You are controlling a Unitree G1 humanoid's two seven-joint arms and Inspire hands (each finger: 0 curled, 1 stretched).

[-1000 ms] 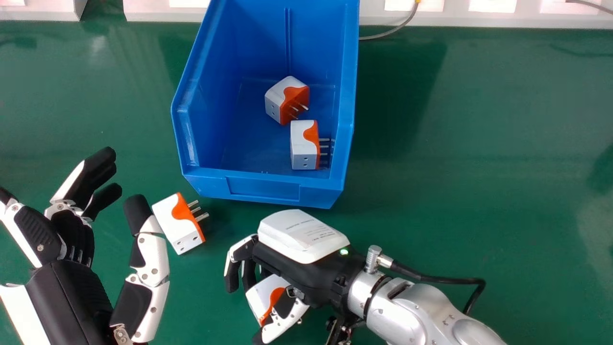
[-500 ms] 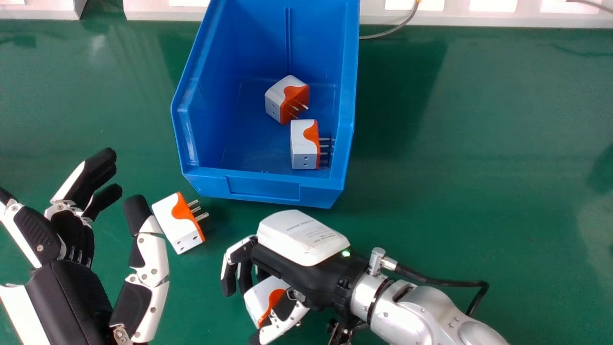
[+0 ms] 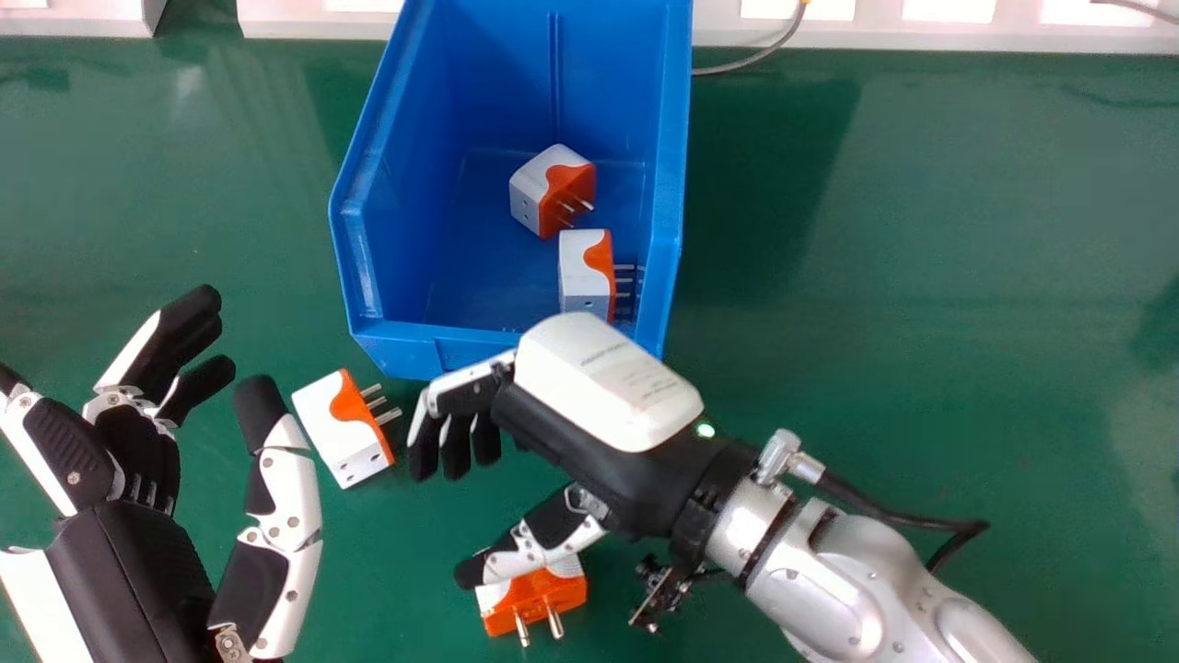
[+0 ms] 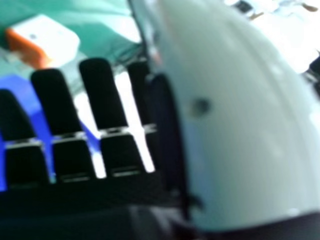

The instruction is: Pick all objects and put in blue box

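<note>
**Right hand point(image 3: 603, 387) rose toward the blue box point(image 3: 396, 354), adapter point(image 3: 539, 594) left at 7 o'clock**

Half a second earlier that adapter sat between my fingers point(image 3: 465, 396) and thumb point(image 3: 553, 525); since then it had turned, prongs now toward 6 o'clock. My right hand gripped nothing: the fingers drooped, loosely bent, with a wide gap between them and the thumb. The thumb's tip covered part of the adapter from above, though I could not tell whether they touched.

At 12 o'clock from my right hand, the box held two more adapters, one point(image 3: 553, 189) at 11 o'clock from the other point(image 3: 585, 262). At 9 o'clock from that hand, a fourth adapter point(image 3: 341, 428) lay on the green desk point(image 3: 875, 276), just beside my left hand point(image 3: 129, 562), whose fingers were spread wide and empty.
</note>
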